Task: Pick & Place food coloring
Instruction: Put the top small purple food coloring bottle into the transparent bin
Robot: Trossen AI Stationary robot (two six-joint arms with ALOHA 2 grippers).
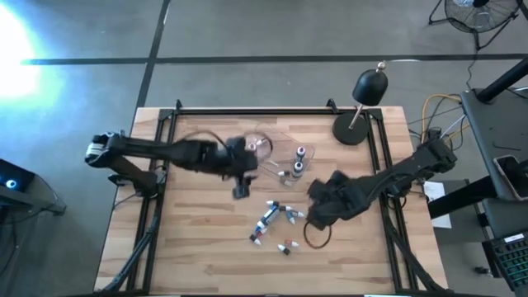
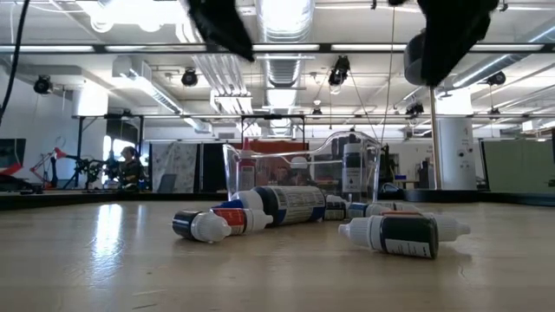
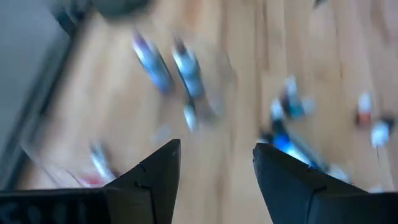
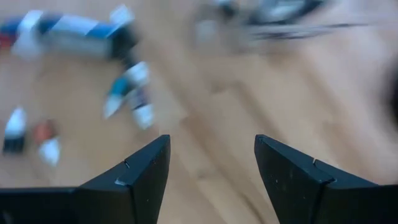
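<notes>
The left end effector (image 1: 241, 188) hangs above the wooden table (image 1: 190, 247), its two dark fingers (image 3: 155, 171) spread apart with nothing between them; just beside it, toward the far side of the table, sits the clear plastic tray (image 1: 276, 153), and a few food coloring bottles stand upright inside that tray (image 1: 299, 157), seen through its wall in the low view (image 2: 351, 169); the right end effector (image 1: 318, 216) hovers over the table too, its fingers (image 4: 146, 171) likewise parted and gripping nothing; just beside it, toward the left arm, lies the loose cluster of food coloring bottles (image 1: 272, 223) on their sides on the bare wood, dark bodies with white caps, one with a blue-and-white label (image 4: 74, 34), and a smaller pair, one with a reddish body (image 1: 286, 246), a little nearer the table's front edge; in the low view the lying bottles (image 2: 260, 212) sprawl in front of the tray, one dark bottle with a white cap (image 2: 399, 234) closest to the camera; well behind the right end effector, at the far edge of the table, stands a black lamp-like object on a round base (image 1: 363, 107).
</notes>
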